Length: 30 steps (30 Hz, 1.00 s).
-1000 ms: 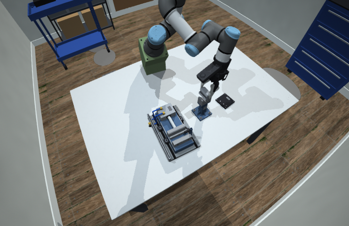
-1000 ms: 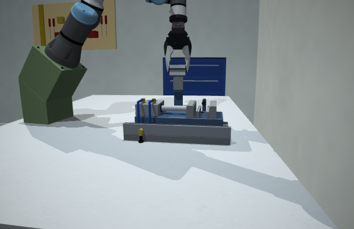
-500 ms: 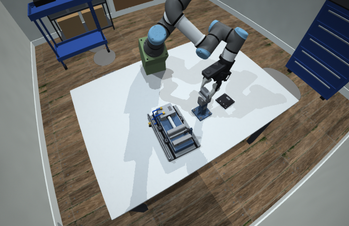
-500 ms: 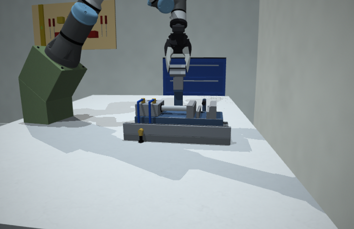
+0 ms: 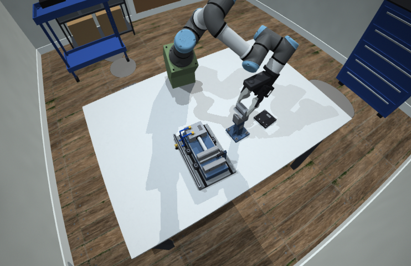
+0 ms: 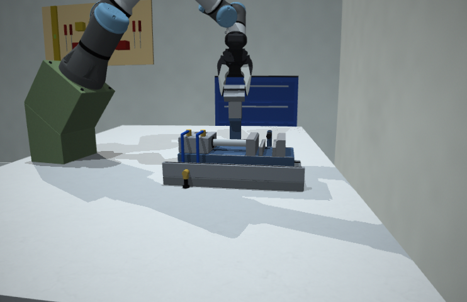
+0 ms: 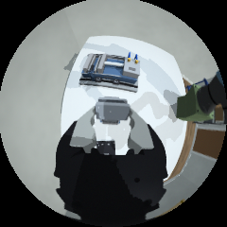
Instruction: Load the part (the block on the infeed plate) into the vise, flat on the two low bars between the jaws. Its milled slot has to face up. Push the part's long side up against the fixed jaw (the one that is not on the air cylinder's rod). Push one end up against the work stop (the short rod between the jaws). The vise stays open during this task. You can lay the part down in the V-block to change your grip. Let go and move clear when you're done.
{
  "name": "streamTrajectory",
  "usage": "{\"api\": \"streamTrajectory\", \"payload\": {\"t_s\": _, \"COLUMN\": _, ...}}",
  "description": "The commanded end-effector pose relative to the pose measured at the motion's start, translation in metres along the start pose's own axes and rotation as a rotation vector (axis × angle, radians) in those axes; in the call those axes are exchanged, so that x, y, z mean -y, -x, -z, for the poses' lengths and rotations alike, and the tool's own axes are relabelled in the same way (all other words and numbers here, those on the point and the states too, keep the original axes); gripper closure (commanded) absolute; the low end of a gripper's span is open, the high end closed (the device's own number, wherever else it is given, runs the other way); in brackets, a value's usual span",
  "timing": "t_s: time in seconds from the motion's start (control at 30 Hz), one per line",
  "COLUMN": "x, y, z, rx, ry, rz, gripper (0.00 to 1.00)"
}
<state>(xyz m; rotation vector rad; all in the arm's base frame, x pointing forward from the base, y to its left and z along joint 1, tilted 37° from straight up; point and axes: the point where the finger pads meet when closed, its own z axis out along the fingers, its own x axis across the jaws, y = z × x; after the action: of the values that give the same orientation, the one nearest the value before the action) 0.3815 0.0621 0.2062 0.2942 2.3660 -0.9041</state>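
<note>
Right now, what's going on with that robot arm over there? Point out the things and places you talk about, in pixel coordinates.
The gripper point(image 5: 247, 108) point(image 6: 235, 92) point(image 7: 112, 107) is shut on the grey block point(image 5: 241, 110) point(image 6: 234, 93) point(image 7: 113, 109), right at the top of the V-block stand point(image 5: 239, 133) point(image 6: 235, 128). The vise point(image 5: 214, 174) point(image 6: 237, 159) point(image 7: 110, 71) beside it stands open, with no part between its jaws, so the loading is still to be done.

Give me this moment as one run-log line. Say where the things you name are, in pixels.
gripper point(image 5: 242, 108) point(image 6: 234, 93) point(image 7: 112, 107): shut on part point(image 5: 241, 109) point(image 6: 234, 95) point(image 7: 113, 110) | part: at V-block stand point(image 5: 237, 133) point(image 6: 235, 128) | vise point(image 5: 209, 153) point(image 6: 234, 156) point(image 7: 110, 71): open, part not loaded
</note>
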Motion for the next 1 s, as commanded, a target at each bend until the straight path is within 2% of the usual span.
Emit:
{"api": "streamTrajectory", "payload": {"t_s": 0.0, "x": 0.0002, "y": 0.0003, "z": 0.0005, "rx": -0.008, "ry": -0.036, "rz": -0.004, "gripper": 1.0}}
{"api": "streamTrajectory", "payload": {"t_s": 0.47, "x": -0.0007, "y": 0.0004, "z": 0.0004, "rx": -0.008, "ry": -0.147, "rz": -0.004, "gripper": 1.0}}
{"api": "streamTrajectory", "payload": {"t_s": 0.97, "x": -0.0011, "y": 0.0004, "z": 0.0004, "rx": -0.008, "ry": -0.193, "rz": -0.004, "gripper": 1.0}}
